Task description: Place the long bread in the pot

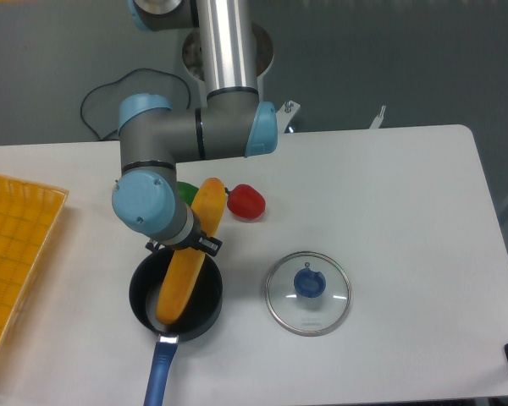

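The long bread point(189, 258) is an orange-yellow loaf, tilted, with its lower end inside the pot point(205, 306) and its upper end sticking out over the far rim. The pot is a black saucepan with a blue handle point(160, 372) pointing toward the table's front edge. My gripper point(186, 244) is above the pot's far rim, at the middle of the bread. The wrist hides the fingers, so I cannot tell if they still grip the loaf.
A round glass lid with a blue knob point(308, 293) lies right of the pot. A red pepper point(247, 202) and a green item point(185, 192) lie behind the pot. A yellow tray point(17, 254) is at the left edge.
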Tool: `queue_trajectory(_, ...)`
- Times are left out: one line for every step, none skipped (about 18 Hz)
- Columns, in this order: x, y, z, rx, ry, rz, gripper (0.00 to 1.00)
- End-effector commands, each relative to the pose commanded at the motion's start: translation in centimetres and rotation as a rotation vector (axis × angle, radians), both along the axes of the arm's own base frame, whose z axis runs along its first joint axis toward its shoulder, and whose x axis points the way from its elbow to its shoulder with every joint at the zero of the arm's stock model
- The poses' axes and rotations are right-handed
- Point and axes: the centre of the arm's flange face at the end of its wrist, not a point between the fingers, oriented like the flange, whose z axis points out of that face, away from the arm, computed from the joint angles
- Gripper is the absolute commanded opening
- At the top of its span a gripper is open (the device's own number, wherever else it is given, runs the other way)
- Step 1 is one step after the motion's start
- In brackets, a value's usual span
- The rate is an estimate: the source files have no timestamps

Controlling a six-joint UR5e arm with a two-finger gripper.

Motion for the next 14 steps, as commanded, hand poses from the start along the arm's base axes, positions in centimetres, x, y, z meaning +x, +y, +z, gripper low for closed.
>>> queue_trajectory(0.0, 0.0, 0.0, 0.0, 0.0, 0.0, 0.68)
queue_trajectory(0.0, 0.0, 0.0, 0.0, 0.0, -0.001, 0.68)
queue_trajectory(0.0, 0.0, 0.11, 0.003, 0.001, -0.003, 0.68)
queue_trajectory(0.02, -0.03, 0.04, 0.001, 0.0, -0.003, 0.69)
queue_trajectory(0.03, -0.05, 0.13, 0.003, 0.001, -0.003, 0.69)
queue_trajectory(0.05, -0.07, -0.03, 0.0, -0.001, -0.003, 0.7)
queue_trajectory(0.13, -0.05, 0.07, 0.0, 0.001, -0.005, 0.72)
queue_trajectory(0.08, -0.11, 0.07, -0.005, 0.006, -0.008, 0.77)
queue_trajectory(0.0, -0.16, -0.02, -0.012, 0.012, -0.01, 0.86)
queue_trajectory(-0.01, -0.17, -0.13, -0.016, 0.011, -0.013, 0.97)
queue_trajectory(0.0, -0.21, -0.19, -0.018, 0.012, -0.011, 1.0)
queue_trajectory(-0.02, -0.19, -0.03, -0.015, 0.014, -0.011, 1.0)
queue_trajectory(0.01, -0.19, 0.16, -0.011, 0.014, -0.013, 1.0)
queue_trajectory(0.01, -0.17, 0.43, -0.005, 0.016, -0.013, 1.0)
